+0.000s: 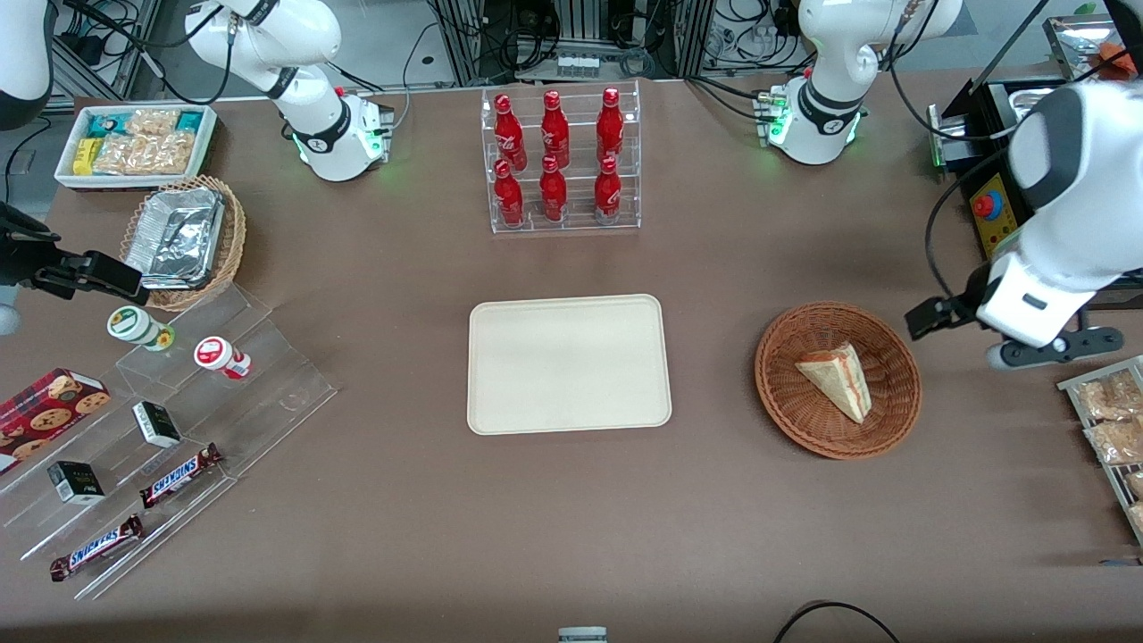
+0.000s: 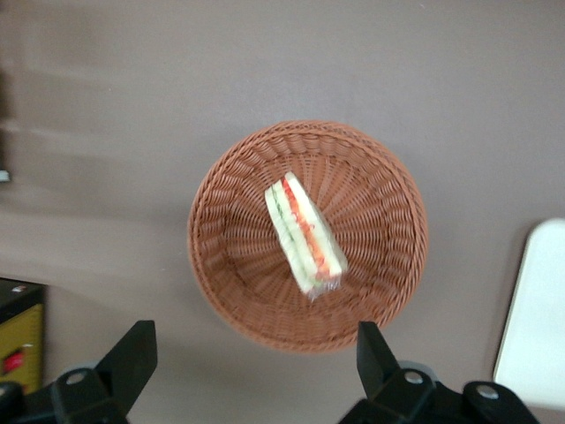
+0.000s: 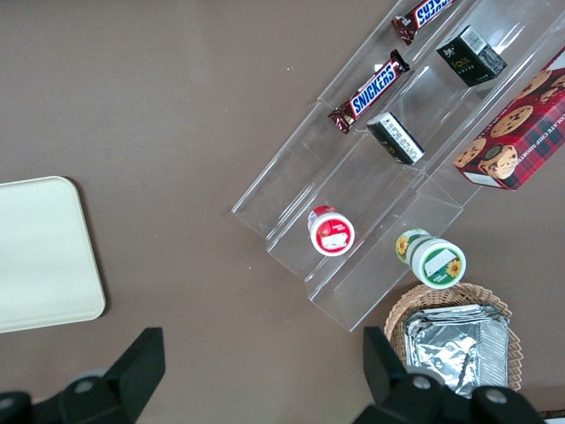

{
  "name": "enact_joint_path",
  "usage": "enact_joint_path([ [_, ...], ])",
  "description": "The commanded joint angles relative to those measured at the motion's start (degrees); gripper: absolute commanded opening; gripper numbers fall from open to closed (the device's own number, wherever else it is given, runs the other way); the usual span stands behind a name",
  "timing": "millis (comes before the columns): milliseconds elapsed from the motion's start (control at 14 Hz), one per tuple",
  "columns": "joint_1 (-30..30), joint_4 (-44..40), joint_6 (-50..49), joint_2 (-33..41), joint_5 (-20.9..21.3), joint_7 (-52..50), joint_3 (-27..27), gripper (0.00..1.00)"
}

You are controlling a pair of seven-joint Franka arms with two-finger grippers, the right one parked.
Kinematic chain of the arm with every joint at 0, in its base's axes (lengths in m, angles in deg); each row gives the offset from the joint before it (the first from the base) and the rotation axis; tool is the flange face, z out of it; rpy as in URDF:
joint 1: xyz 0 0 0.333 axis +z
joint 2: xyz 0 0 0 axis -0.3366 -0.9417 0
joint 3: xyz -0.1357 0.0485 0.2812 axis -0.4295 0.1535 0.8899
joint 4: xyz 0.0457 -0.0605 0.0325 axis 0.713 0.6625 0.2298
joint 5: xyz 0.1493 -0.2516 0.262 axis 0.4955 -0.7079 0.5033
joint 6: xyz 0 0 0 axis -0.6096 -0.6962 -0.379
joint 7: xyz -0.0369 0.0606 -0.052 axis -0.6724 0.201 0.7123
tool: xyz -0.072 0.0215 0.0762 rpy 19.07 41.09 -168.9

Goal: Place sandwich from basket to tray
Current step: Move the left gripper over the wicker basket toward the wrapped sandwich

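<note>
The sandwich (image 1: 837,379), a pale wedge with red and green filling, lies in the reddish-brown wicker basket (image 1: 777,393). In the left wrist view the sandwich (image 2: 305,234) sits near the middle of the basket (image 2: 221,265). The cream-beige tray (image 1: 569,364) lies flat and bare beside the basket, toward the parked arm's end; an edge of it shows in the left wrist view (image 2: 534,309). My left gripper (image 1: 1000,344) hangs above the table beside the basket, toward the working arm's end. In its own view the gripper (image 2: 254,353) is open and holds nothing.
A clear rack of red bottles (image 1: 565,161) stands farther from the camera than the tray. A tan basket with foil containers (image 1: 183,241), a white snack box (image 1: 134,143) and a clear stepped shelf (image 1: 179,429) lie toward the parked arm's end. Snack packets (image 1: 1112,429) and a black control box (image 1: 991,205) flank my gripper.
</note>
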Motion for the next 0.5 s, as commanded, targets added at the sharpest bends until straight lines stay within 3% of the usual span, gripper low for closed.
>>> enact_joint_path([
  [0, -0.2, 8.4, 9.1, 2.0, -0.5, -8.8, -0.1, 1.0],
  [429, -0.7, 20.0, 25.7, 0.8, -0.5, -18.9, -1.0, 1.0],
])
